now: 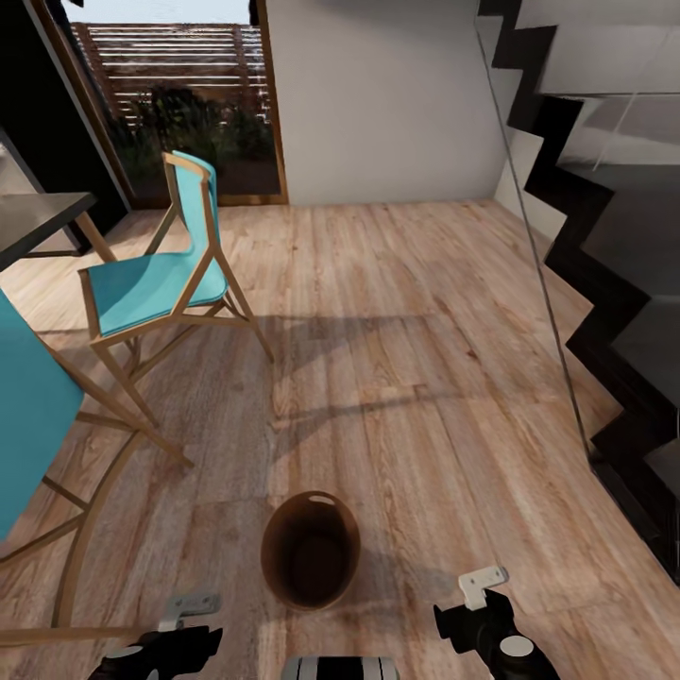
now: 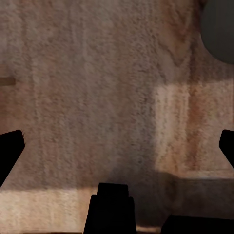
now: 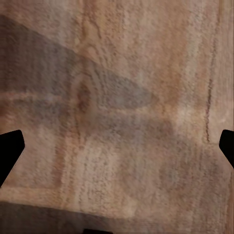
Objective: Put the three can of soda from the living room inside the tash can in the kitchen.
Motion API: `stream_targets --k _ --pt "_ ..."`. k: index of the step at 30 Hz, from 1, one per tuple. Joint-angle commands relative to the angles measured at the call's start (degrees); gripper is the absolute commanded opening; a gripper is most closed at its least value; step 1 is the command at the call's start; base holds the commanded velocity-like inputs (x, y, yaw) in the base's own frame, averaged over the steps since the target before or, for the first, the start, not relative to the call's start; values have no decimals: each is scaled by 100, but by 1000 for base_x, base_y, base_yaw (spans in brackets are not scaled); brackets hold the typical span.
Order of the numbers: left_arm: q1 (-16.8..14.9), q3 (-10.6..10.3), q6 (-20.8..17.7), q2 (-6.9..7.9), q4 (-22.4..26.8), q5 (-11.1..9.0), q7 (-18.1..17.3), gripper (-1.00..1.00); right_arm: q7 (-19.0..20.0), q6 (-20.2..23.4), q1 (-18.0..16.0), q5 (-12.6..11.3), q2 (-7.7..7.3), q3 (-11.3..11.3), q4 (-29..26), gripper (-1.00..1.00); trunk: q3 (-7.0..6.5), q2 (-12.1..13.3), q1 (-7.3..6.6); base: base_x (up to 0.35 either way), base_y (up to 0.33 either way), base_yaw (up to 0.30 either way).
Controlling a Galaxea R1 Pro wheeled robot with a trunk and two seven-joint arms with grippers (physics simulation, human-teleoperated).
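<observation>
Trash can stands empty at six o'clock on the wood floor — both end effectors spread wide, holding nothing; all three cans apparently remain to fetch.

1. The left wrist camera looks straight down at a light wood floor with grain running lengthwise through the picture.
2. The left gripper is spread wide: one black fingertip pokes in at one side edge and its partner sits at the opposite edge, with bare floor between them.
3. A black block of the gripper's body sits at the lower edge.
4. A paler sunlit patch lies on the boards, bordered by soft shadow.
5. A dark grey rounded shape fills one upper corner; what it is cannot be told.
</observation>
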State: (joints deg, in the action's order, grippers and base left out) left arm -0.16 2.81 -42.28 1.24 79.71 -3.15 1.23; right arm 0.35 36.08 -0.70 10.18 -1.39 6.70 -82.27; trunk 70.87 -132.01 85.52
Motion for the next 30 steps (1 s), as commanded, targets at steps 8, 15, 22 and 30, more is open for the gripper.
stream_targets --k 8,15,22,30 --pt "0 -3 0 6 -8 3 0 100 0 -13 0 0 5 -2 0 100 38 0 0 0 0 226" --pt "-1 -56 0 0 -14 31 0 100 0 27 0 2 6 5 0 100 45 0 0 0 0 42" --pt "-1 -67 0 -1 -17 34 0 100 0 45 0 -5 23 -17 0 100 45 0 0 0 0 1" --pt "1 -58 0 0 -17 34 -2 100 0 63 0 -15 37 -38 0 100 45 0 0 0 0 -80"
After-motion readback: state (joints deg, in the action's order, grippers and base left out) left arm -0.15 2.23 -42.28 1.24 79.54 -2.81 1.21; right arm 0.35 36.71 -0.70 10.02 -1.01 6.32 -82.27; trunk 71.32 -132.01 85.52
